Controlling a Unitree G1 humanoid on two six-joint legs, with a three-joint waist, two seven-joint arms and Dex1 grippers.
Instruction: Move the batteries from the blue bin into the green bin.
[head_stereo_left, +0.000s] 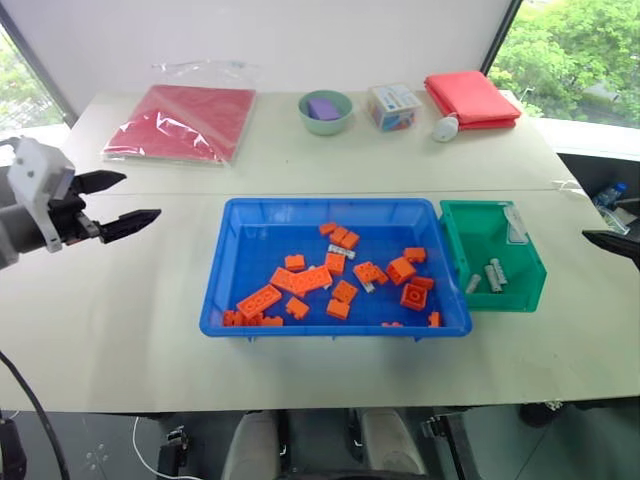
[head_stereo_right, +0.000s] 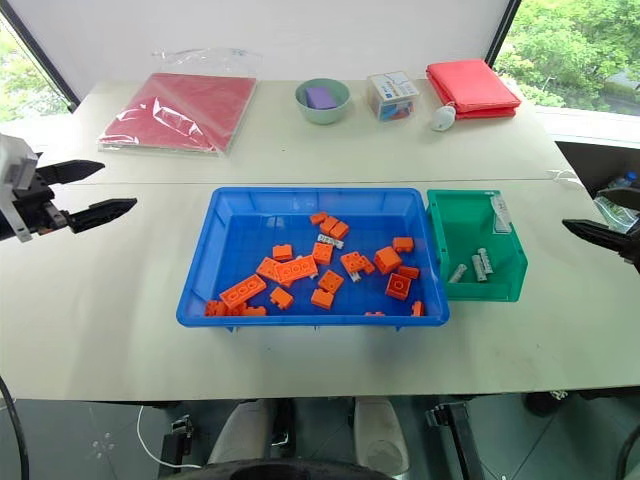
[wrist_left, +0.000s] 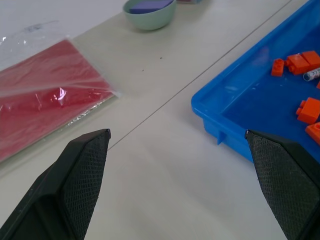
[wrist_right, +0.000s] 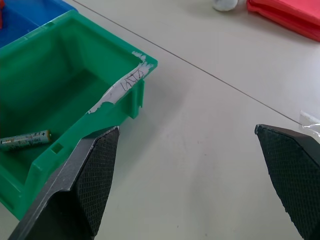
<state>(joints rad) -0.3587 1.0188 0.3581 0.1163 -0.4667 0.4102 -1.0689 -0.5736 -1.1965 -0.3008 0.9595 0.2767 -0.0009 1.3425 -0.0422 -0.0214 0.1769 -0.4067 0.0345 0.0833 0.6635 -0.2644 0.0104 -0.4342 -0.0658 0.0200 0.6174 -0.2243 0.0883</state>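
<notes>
The blue bin sits in the middle of the tabletop. The green bin touches its right side. Three batteries already lie in the green bin. At least one battery is left in the blue bin, near the middle, among the orange bricks. Its long side runs across the bin, left to right, a bit tilted. One more may hide by a brick, but I cannot tell.

The left gripper hangs over the tabletop, well to the left of the blue bin. Its fingers are wide open and hold nothing. The right gripper is out past the green bin on the right. Its fingers are wide open and empty too.

The battery lies to the right of the left gripper and to the left of the right one. Neither arm is close. The left one has a clear way in.

The left wrist view shows the end of the battery past the bin's corner. The right wrist view shows a battery in the green bin and the white label on its rim.
</notes>
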